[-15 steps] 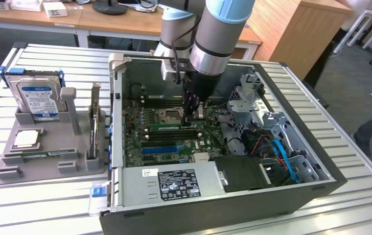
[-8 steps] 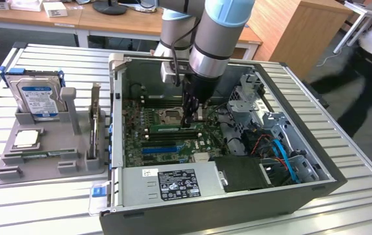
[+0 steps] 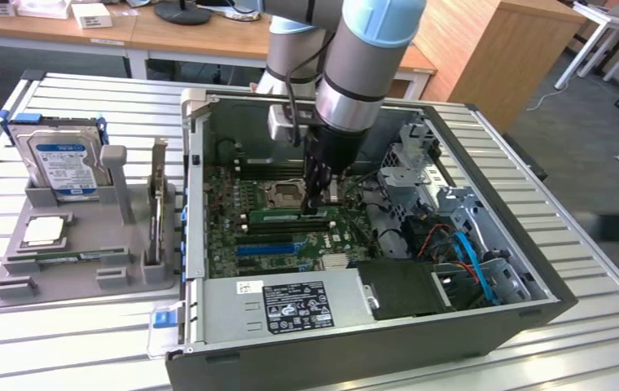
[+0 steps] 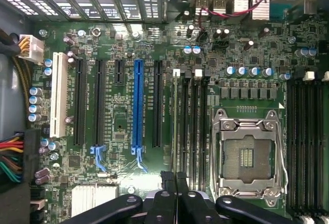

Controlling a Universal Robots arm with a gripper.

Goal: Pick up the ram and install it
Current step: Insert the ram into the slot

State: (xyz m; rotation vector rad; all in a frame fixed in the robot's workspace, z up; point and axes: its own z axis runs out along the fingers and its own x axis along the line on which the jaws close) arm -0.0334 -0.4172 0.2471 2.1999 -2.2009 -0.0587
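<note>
The ram (image 3: 283,217) is a thin green stick standing on edge in a memory slot of the motherboard, just beside the CPU socket (image 3: 284,194). My gripper (image 3: 318,208) reaches straight down into the open computer case and is shut on the ram near the end toward the exterior view's right. In the wrist view the ram (image 4: 176,126) shows edge-on as a thin line running away from my gripper (image 4: 175,179), whose black fingers (image 4: 167,183) are pressed together over that slot. The CPU socket (image 4: 247,157) lies beside it.
The case wall (image 3: 195,163) and drive cages (image 3: 419,175) hem the arm in. A power supply (image 3: 287,301) fills the near side. A grey fixture (image 3: 27,277) at the exterior view's left holds a hard drive (image 3: 62,163), a chip (image 3: 46,230) and an upright card (image 3: 157,212). A blue slot (image 4: 138,106) runs alongside.
</note>
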